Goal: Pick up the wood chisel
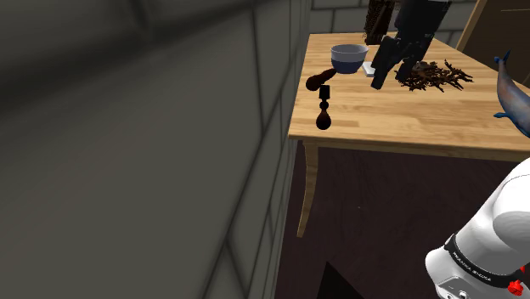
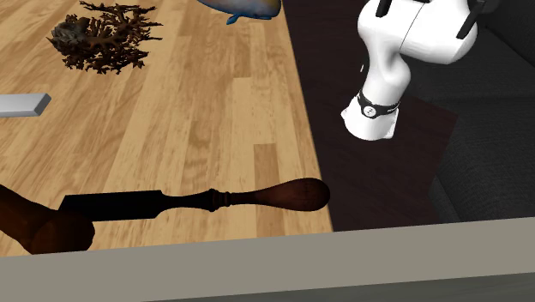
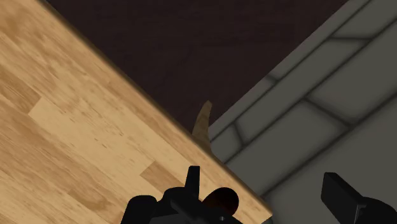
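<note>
The gripper [image 1: 381,76] hangs over the wooden table [image 1: 408,119], its two fingers [image 3: 340,194] spread wide and clasping nothing. Near it stand one bowl [image 1: 349,57] and one small pale block [image 1: 370,68], with one dark branching coral piece [image 1: 437,76] alongside. The one wood chisel [image 2: 206,202] lies flat along the table's wall-side edge, apart from the gripper, its blade end just beside one brown lump [image 2: 34,230]. One blue fish figure [image 1: 514,98] lies farther off.

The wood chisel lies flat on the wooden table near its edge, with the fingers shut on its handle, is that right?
Not the grasp. The wood chisel lies flat on the wooden table near its edge, but nothing holds its handle, as the second exterior view shows; the fingers stand apart in the wrist view.
</note>
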Robot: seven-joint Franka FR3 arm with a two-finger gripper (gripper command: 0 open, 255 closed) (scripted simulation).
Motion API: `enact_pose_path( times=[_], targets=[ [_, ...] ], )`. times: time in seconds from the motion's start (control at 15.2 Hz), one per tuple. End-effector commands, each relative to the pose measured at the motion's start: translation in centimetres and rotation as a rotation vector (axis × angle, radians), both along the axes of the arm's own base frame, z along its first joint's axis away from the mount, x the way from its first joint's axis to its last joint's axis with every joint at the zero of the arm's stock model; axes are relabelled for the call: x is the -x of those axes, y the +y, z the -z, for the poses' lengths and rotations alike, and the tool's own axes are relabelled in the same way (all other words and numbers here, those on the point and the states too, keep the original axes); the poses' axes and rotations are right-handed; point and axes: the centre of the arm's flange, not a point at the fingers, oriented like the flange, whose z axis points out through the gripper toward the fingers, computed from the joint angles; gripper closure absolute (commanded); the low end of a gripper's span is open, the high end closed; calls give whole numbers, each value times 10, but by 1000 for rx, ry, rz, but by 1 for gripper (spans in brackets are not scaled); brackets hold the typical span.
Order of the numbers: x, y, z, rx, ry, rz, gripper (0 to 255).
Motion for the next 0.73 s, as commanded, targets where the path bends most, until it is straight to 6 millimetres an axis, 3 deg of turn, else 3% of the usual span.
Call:
enact_pose_path(
  times=[0.0,0.66],
  targets=[
    [0,0,0,0,0,0,0],
    [-121,-26,56,57,53,142,0]
  ],
)
